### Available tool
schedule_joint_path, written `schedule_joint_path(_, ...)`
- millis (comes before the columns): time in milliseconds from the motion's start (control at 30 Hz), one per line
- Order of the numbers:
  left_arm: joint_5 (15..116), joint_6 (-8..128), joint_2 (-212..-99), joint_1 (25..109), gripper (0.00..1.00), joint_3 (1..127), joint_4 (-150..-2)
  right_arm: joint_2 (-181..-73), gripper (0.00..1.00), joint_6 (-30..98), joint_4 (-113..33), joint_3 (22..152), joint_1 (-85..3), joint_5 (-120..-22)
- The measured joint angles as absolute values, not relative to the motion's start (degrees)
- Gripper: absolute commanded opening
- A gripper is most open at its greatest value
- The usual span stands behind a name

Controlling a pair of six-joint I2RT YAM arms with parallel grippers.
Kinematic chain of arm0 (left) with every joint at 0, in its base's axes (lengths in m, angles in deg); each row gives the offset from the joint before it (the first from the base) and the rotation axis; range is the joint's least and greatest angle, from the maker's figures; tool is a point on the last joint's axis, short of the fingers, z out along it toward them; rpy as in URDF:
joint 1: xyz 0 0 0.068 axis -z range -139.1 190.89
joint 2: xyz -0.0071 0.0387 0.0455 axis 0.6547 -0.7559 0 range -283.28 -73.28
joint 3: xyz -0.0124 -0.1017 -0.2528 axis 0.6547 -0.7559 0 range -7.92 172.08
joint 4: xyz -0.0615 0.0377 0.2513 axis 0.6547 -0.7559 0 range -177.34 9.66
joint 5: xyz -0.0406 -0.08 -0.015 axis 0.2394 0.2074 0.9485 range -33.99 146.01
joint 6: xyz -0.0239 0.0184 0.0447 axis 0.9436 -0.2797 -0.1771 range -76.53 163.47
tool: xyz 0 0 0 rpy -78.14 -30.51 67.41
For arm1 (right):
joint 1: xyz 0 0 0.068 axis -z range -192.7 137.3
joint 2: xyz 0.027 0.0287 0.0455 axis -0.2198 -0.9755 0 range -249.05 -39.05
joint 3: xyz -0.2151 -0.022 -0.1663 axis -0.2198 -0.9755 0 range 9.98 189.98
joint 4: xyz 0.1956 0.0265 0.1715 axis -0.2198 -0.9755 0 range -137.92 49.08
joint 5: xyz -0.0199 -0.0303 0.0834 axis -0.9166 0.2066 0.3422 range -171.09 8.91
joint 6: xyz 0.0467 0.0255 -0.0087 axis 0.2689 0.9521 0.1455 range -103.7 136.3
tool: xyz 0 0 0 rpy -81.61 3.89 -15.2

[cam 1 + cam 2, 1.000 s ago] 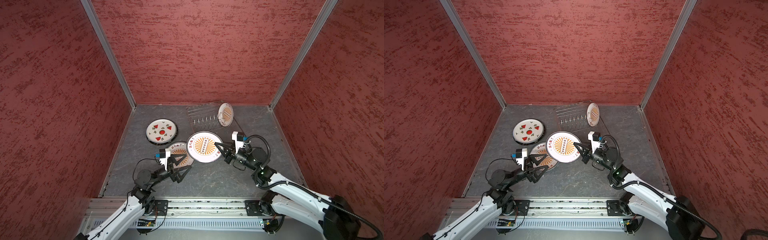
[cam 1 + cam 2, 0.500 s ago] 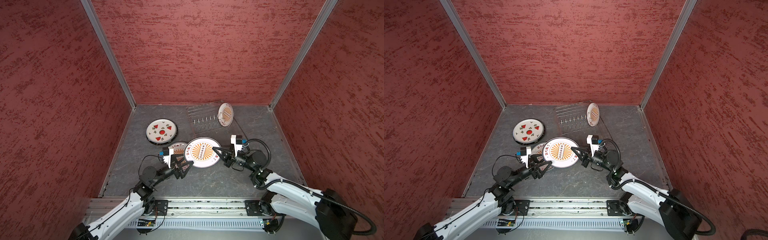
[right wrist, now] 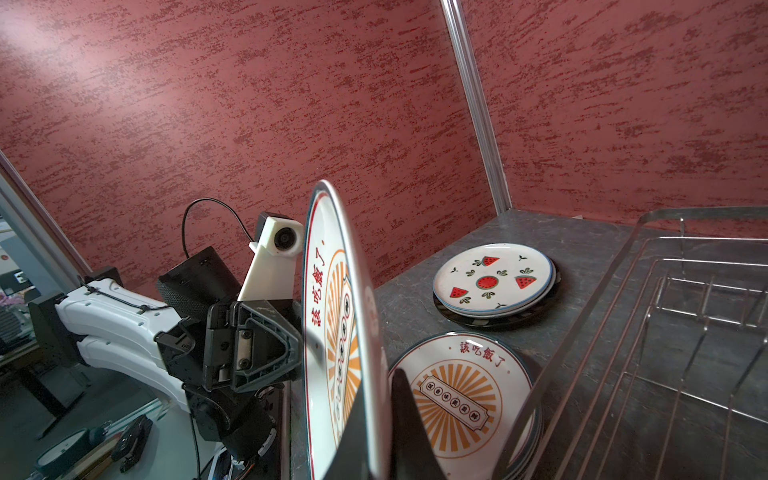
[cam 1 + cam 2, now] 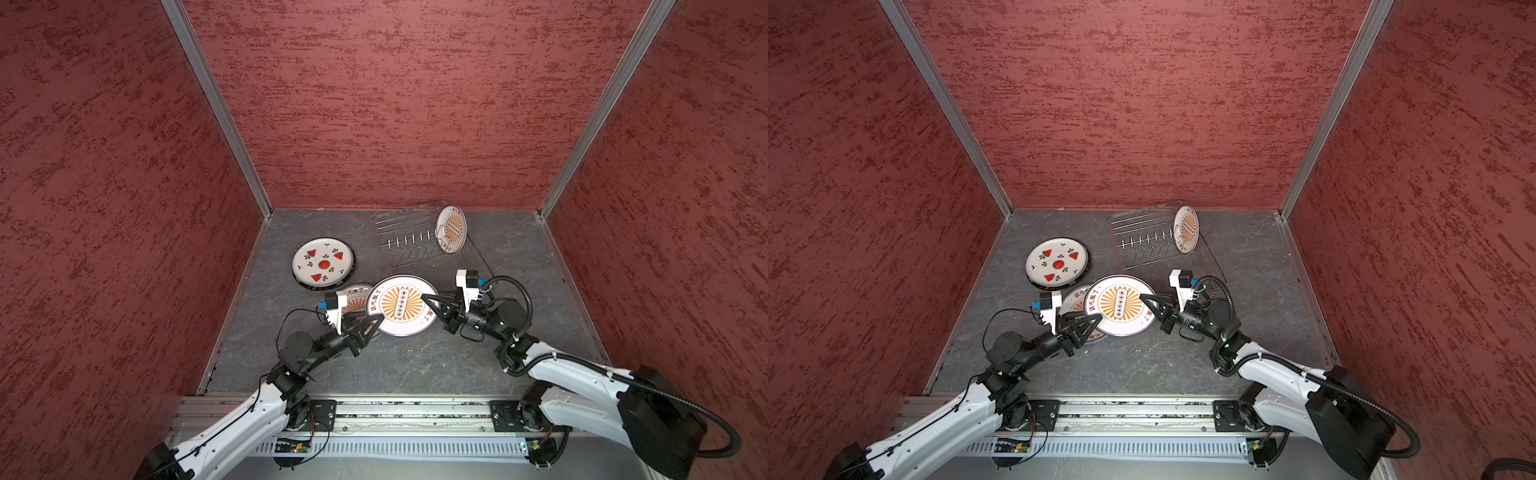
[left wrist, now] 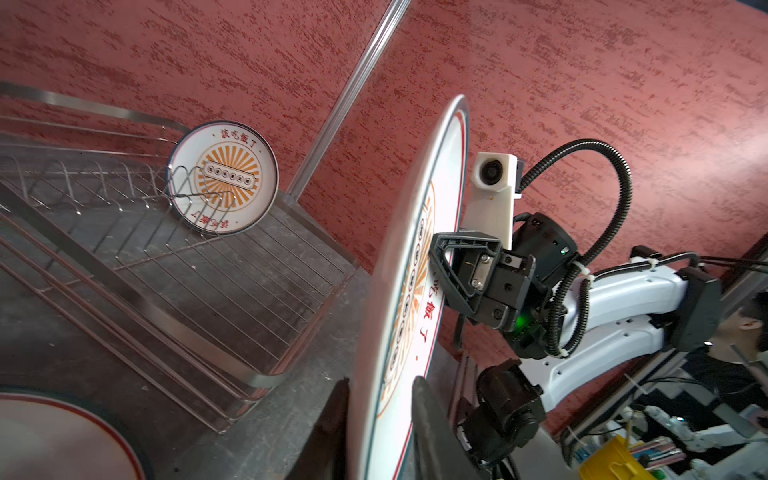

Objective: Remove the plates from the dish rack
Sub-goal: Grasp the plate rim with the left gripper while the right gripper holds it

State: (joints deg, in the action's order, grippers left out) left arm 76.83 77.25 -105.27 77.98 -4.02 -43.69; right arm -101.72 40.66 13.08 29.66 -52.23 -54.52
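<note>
L gripper [image 4: 376, 318] now closing on sunburst plate [image 4: 401, 305], reads 該吃飯了.

Bright, even light from above; shadows faint. Top views sharp. Wrist views: edges bowed, held plate [image 5: 395, 291] blurred close up, pale glare on wall [image 3: 45, 29].

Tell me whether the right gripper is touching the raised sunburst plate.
Touching. The left wrist view shows the right gripper clamped on the raised sunburst plate, with one of its fingers pressed flat against the printed face.
</note>
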Motion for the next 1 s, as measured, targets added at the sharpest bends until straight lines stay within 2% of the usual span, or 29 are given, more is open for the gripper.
schedule_joint_path(433,74.04,76.42,-107.13,77.98,0.0,-2.81,-48.22,-104.17,0.08,40.64,13.93,29.7,-52.23,-55.92)
schedule_joint_path(600,73.86,77.03,-107.52,77.98,0.0,-2.62,-48.57,-105.4,0.1,40.71,14.74,29.99,-52.18,-56.03)
schedule_joint_path(767,73.73,77.62,-107.48,78.11,0.0,-2.55,-49.31,-106.79,0.17,39.72,14.76,31.06,-52.18,-56.49)
schedule_joint_path(867,73.9,77.73,-107.26,78.22,0.0,-2.55,-50.03,-107.23,0.31,39.33,14.76,31.78,-52.18,-56.73)
schedule_joint_path(900,73.9,77.75,-107.02,78.24,0.0,-2.55,-50.18,-107.3,0.42,39.15,14.76,31.89,-52.18,-56.82)
schedule_joint_path(1000,73.88,78.03,-106.19,78.26,0.0,-2.55,-50.56,-107.65,0.97,38.8,14.56,32.2,-52.18,-56.89)
